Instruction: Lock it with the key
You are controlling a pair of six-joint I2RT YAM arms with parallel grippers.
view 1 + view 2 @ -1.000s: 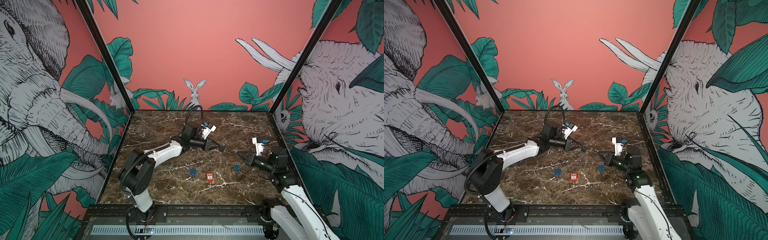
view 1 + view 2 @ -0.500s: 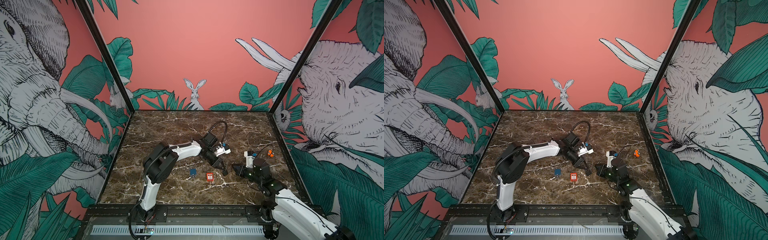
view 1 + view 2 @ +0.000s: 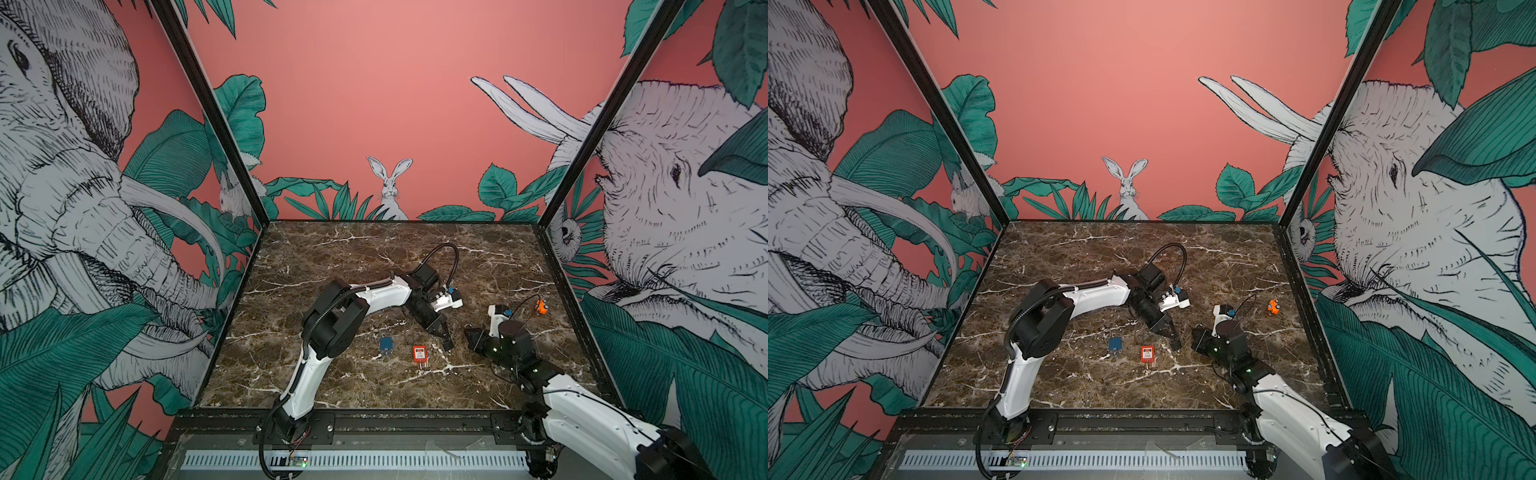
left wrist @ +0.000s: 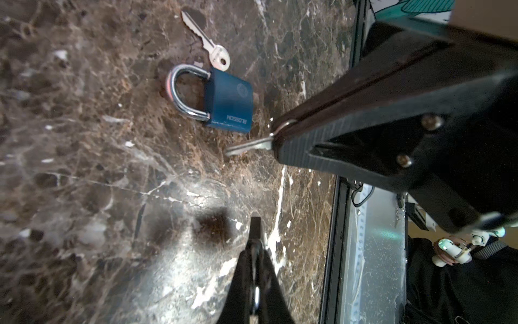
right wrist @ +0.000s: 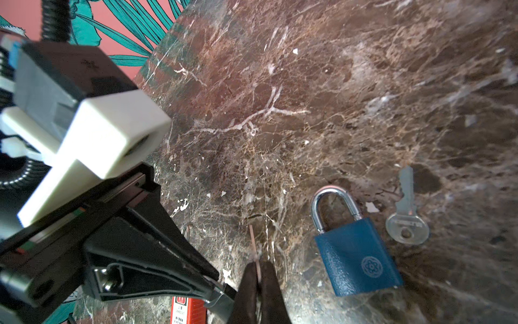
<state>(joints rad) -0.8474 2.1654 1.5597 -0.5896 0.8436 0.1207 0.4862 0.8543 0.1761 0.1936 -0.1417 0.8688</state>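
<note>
two top views high in front, facing down over table (image 3: pixel 374 257), wrist views close, sharing padlock (image 4: pixel 228 101)

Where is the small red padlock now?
In both top views the red padlock lies on the brown marble table, between a blue padlock to its left and the left gripper to its right.

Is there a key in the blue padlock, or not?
Out. The blue padlock lies flat with nothing sticking out of its base; a loose key lies on the marble beside it.
</note>
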